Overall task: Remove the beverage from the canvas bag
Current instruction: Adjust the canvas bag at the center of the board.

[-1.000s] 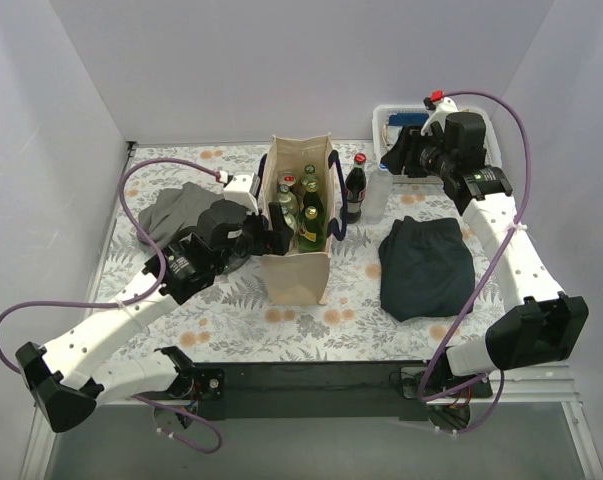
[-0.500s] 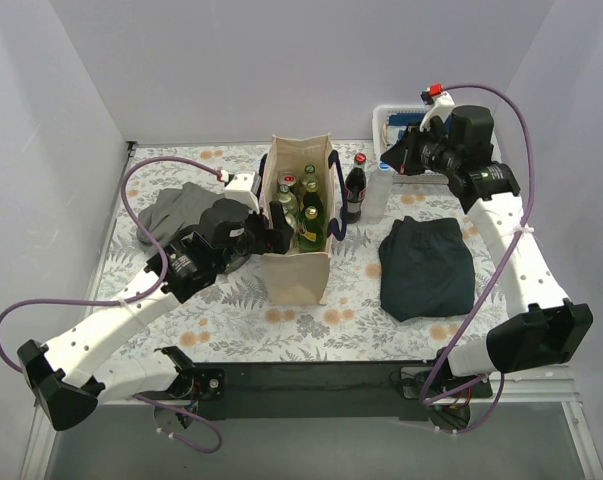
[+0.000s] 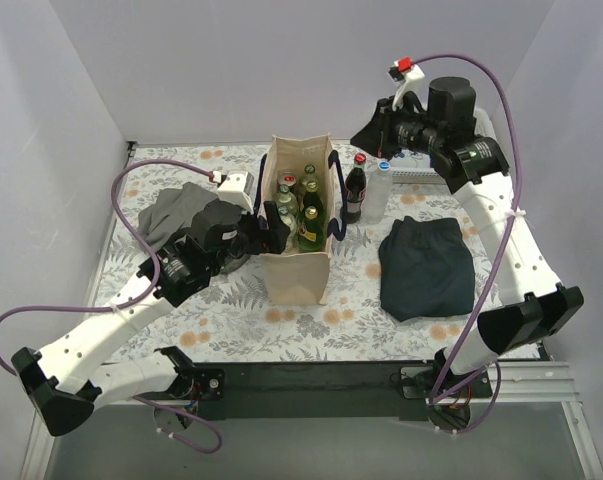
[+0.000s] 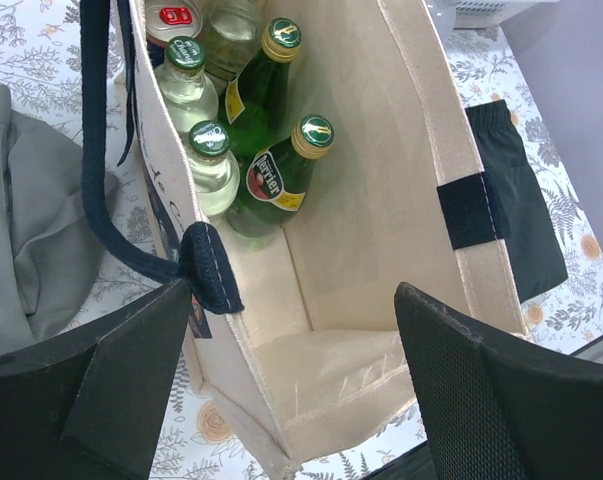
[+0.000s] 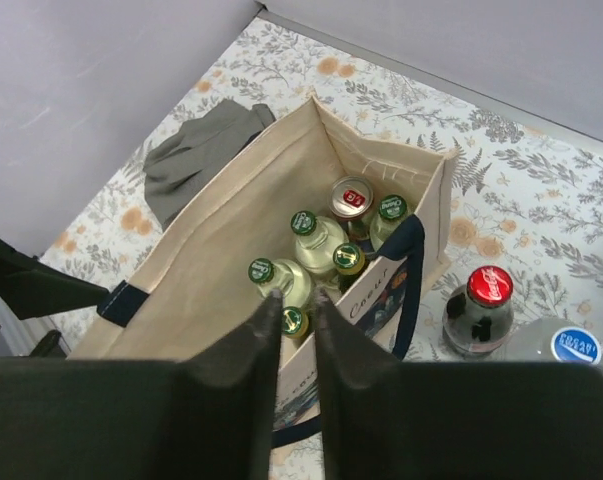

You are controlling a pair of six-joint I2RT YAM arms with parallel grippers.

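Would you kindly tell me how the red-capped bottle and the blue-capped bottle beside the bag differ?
The red-capped bottle is dark; the blue-capped bottle is clear. The red-capped bottle stands next to the bag, the blue-capped bottle beyond it. Both stand upright outside the bag.

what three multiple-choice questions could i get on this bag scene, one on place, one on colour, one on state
1. Where does the red-capped bottle stand?
A in the bag
B on the table beside the bag
C in the basket

2. What colour are the bag's handles?
A red
B navy
C yellow

3. How is the left gripper?
A shut on a bottle
B shut on a handle
C open

Answers:
1 B, it stands outside the bag, next to a blue-capped bottle.
2 B, the straps are dark navy in the left wrist view.
3 C, its fingers stand wide apart and hold nothing.
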